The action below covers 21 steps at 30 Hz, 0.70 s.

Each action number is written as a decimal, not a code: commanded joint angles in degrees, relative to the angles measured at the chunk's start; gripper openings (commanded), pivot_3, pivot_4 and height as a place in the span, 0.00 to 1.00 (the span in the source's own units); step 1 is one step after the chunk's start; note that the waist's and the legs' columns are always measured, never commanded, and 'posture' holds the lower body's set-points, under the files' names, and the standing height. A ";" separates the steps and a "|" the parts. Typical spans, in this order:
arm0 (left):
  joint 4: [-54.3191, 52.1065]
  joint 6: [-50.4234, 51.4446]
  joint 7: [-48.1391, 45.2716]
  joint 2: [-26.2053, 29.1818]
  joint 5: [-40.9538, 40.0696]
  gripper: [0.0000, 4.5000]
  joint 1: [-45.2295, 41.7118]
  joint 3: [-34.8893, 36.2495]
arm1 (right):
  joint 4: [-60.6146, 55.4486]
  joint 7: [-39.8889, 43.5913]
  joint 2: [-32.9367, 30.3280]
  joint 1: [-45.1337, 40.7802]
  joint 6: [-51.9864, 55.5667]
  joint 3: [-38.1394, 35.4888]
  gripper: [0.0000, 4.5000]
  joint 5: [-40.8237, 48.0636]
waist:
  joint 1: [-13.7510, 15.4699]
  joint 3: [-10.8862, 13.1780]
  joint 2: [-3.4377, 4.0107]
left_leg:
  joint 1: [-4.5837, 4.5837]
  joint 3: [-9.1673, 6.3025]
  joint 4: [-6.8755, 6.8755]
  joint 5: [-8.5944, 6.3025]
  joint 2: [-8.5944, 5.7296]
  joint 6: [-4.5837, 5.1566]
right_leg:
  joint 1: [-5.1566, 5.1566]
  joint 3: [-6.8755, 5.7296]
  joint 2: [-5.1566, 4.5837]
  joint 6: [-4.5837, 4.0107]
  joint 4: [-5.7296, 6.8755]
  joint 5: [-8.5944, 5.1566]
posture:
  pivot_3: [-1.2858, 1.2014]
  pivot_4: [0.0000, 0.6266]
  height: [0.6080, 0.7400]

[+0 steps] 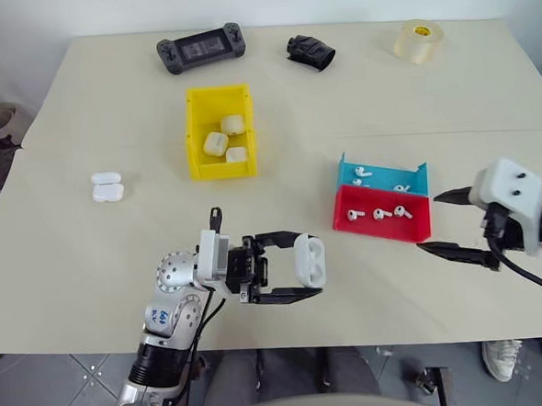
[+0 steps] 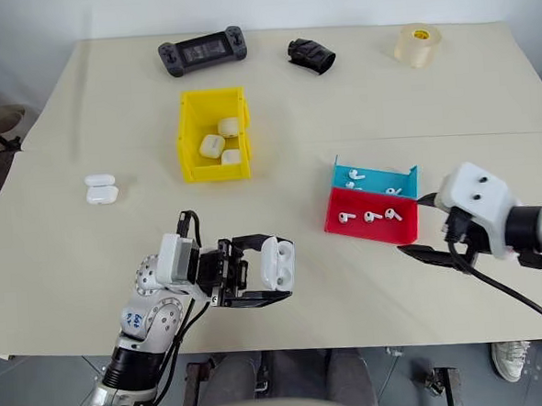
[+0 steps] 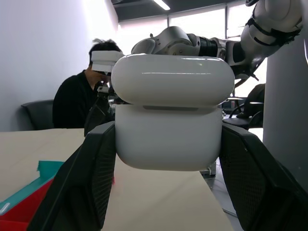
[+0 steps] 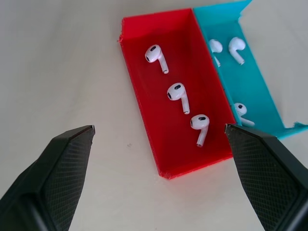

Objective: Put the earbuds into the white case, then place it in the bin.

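My left gripper [image 1: 307, 263] is shut on the white case [image 1: 309, 259], holding it above the table's near edge. In the left wrist view the case [image 3: 168, 115] sits between both fingers with its lid on top. Three earbuds [image 4: 176, 91] lie in the red tray [image 4: 144, 101], and more earbuds [image 4: 236, 45] lie in the blue tray [image 4: 262, 91] beside it. My right gripper [image 4: 159, 127] is open, hovering just over the red tray's near-right corner [image 1: 420, 235]. The yellow bin [image 1: 193, 134] stands further back with three white cases inside.
Another white case [image 1: 107, 186] lies on the table to the left. A game controller [image 1: 201, 49], a black object [image 1: 310, 51] and a tape roll [image 1: 417, 40] sit along the far edge. A seated person [image 3: 82, 101] shows behind the table.
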 commanded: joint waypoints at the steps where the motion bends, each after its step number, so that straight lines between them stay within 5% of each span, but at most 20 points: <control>1: -3.21 -0.89 0.08 0.52 -1.00 0.62 0.93 -0.65 | 2.26 -0.07 -0.04 -9.93 4.12 11.46 1.00 -3.67 | -0.15 0.00 0.01 | -0.07 0.02 0.00 -0.01 0.00 0.01 | -0.07 0.01 -0.01 0.00 -0.01 0.00 | 0.52 0.24 1.00; 11: -3.86 -1.82 0.36 0.41 -1.27 0.62 0.94 -1.32 | 15.44 4.49 5.59 -30.44 3.97 32.69 1.00 -17.95 | -0.06 0.00 0.04 | -0.52 -0.03 0.11 0.00 -0.03 0.00 | -0.52 -0.24 -0.03 0.02 0.17 0.01 | 0.52 0.24 1.00; 21: -4.94 -2.73 0.94 0.78 -0.79 0.62 2.12 -1.94 | 23.14 9.29 7.58 -34.51 -0.03 35.96 1.00 -24.88 | -0.20 0.00 0.04 | -0.58 0.00 0.10 0.00 -0.02 0.00 | -0.62 -0.33 -0.04 0.02 0.38 0.01 | 0.52 0.24 1.00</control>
